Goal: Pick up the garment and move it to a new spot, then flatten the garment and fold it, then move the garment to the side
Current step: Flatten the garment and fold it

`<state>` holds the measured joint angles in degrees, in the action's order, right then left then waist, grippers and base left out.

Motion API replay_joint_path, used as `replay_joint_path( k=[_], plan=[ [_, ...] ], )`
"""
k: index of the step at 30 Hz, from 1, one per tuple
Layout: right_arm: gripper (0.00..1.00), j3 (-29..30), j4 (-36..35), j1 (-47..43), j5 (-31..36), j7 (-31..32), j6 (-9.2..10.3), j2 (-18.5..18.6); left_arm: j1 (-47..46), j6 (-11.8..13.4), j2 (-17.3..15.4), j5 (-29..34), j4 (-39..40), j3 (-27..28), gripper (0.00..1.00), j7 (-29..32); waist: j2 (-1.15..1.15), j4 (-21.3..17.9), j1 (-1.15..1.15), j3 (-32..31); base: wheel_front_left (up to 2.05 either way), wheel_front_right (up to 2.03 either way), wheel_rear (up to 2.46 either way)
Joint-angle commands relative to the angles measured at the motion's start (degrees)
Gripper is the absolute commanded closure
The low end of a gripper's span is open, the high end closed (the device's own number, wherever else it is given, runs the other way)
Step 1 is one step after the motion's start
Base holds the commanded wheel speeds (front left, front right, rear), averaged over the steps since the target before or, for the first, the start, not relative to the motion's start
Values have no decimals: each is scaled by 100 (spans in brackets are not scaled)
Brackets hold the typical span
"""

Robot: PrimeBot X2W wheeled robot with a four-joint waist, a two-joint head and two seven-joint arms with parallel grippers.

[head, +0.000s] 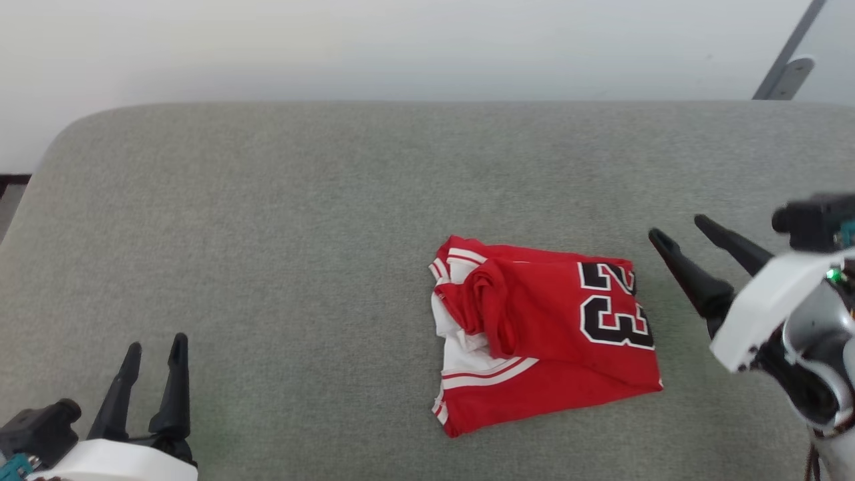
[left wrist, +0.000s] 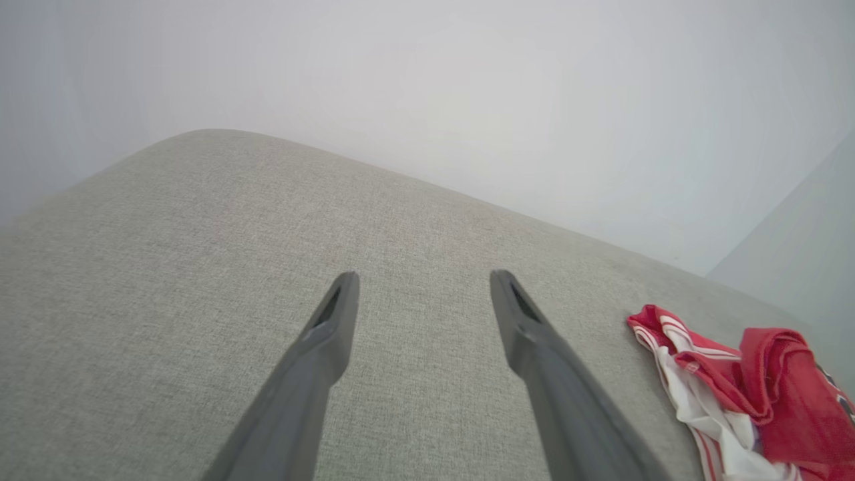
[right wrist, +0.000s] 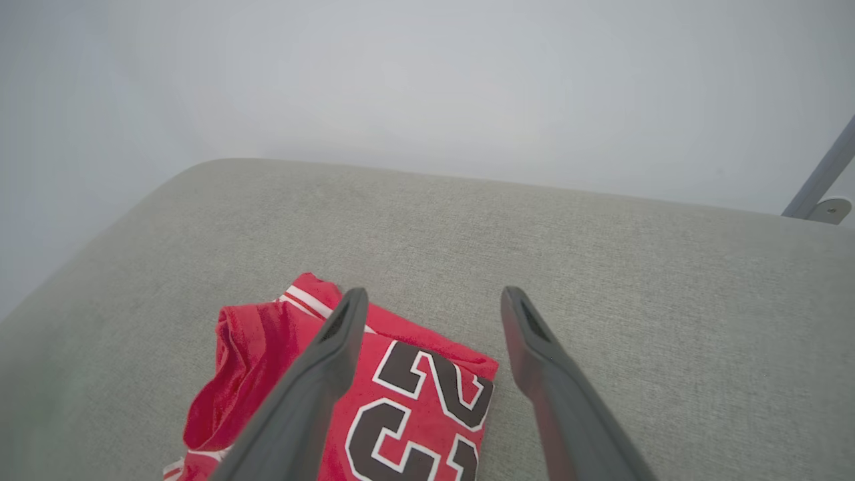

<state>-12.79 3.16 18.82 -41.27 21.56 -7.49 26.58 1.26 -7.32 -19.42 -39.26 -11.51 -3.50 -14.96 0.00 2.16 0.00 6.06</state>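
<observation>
The garment (head: pixel 544 331) lies folded into a rough rectangle on the grey cushioned surface (head: pixel 300 220), red with white sleeve parts and black numerals facing up. It also appears in the left wrist view (left wrist: pixel 748 394) and in the right wrist view (right wrist: pixel 401 407). My right gripper (head: pixel 678 226) hovers just right of the garment, open, with nothing between its fingers (right wrist: pixel 334 347). At the lower left my left gripper (head: pixel 157 344) stands open and empty over bare fabric, far from the garment, its fingers (left wrist: pixel 334 327) spread wide.
The grey surface has a rounded far-left corner (head: pixel 73 133) and ends at a pale wall behind. A grey metal bracket (head: pixel 788 70) stands at the far right beyond the edge. Bare fabric stretches left of the garment.
</observation>
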Motion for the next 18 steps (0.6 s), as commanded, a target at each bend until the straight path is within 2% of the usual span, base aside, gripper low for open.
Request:
replay_joint_path(
  k=[1,10,18],
  plan=[
    [0,-21,25,-211,125,-333,0,39,104,-17,24,54,14,79,0,-27,0,-107,0,-98,0,0,0],
    [0,99,421,-865,705,-2116,0,138,337,-17,41,382,22,230,0,-27,0,-276,0,-310,0,0,0],
    [0,157,992,-1164,1064,-3097,0,54,515,-17,166,695,47,447,0,-27,0,-310,0,-521,0,0,0]
  ],
)
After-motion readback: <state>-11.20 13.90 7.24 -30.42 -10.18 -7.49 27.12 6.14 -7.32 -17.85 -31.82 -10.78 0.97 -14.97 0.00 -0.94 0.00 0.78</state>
